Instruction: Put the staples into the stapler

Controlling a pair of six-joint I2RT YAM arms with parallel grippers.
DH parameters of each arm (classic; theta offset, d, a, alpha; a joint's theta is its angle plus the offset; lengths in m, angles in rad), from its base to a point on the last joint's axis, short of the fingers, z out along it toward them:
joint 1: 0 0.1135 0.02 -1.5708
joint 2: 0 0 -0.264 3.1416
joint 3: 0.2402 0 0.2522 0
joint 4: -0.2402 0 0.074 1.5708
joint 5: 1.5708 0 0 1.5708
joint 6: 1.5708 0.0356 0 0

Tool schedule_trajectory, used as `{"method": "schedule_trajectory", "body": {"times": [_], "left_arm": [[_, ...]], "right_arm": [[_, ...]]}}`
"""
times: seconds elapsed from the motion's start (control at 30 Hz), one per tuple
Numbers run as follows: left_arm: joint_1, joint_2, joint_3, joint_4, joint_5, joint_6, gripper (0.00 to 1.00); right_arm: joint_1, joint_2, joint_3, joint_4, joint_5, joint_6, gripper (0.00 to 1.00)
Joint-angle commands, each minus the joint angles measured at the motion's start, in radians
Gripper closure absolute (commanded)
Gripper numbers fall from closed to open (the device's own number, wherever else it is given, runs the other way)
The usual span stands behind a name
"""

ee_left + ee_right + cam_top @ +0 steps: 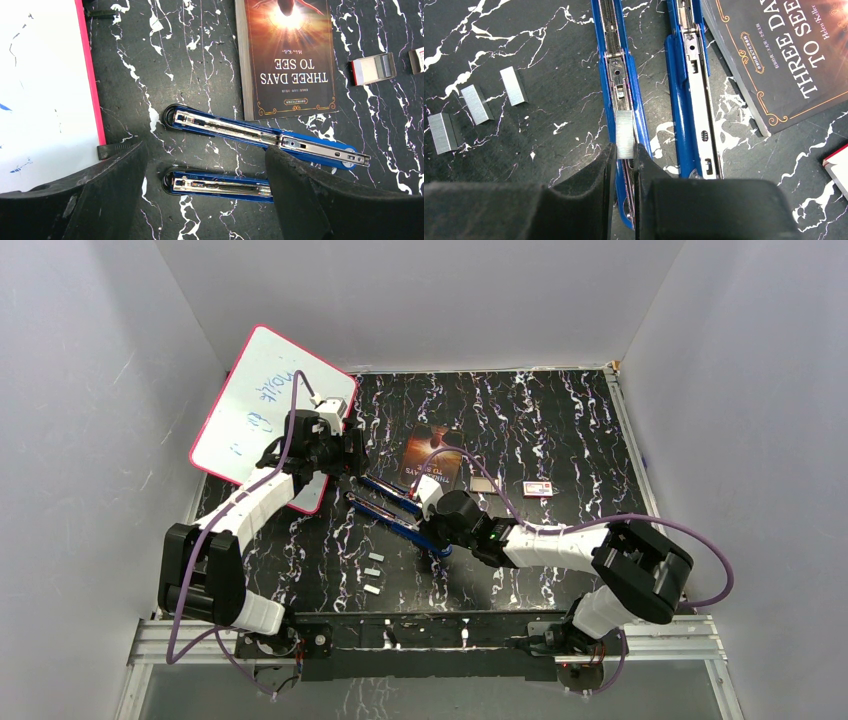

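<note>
Clamped in my right gripper point(625, 152), a staple strip point(624, 132) sits over the opened blue stapler point(680, 100); three spare strips point(476, 104) lie nearby, a book point(784, 60) just beside. My left gripper point(206, 152) hangs wide open.

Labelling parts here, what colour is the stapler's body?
Blue, with silvery metal inside; the stapler shows best in the right wrist view.
</note>
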Motion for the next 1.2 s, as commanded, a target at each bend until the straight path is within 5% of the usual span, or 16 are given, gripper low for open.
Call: {"method": "schedule_trajectory", "body": {"times": [0.0, 1.17], "left_arm": [[0.002, -0.003, 0.023, 0.001, 0.013, 0.004, 0.15], [0.002, -0.004, 0.021, 0.002, 0.013, 0.004, 0.14]], "right_arm": [[0.005, 0.003, 0.041, -0.004, 0.023, 0.018, 1.0], [0.005, -0.009, 0.066, -0.112, 0.051, 0.027, 1.0]]}}
